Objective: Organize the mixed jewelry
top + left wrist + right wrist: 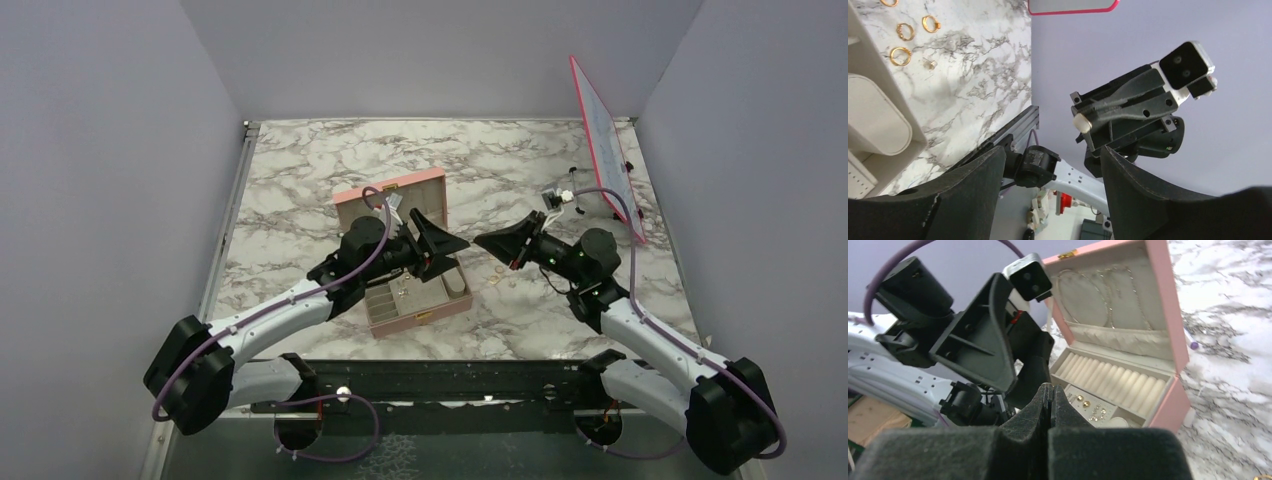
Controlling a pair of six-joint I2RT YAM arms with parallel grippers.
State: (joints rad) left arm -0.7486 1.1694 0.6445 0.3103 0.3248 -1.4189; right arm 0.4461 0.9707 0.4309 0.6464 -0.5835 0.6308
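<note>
Rings (900,56) loose nr R tool (480,241), not touching.

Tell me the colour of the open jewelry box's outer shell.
The box is pink outside, beige inside; the right wrist view shows it best.

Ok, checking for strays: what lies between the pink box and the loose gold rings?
Bare marble tabletop, nothing else; the left wrist view shows it best, with the gold rings close beside the pink box wall.
</note>
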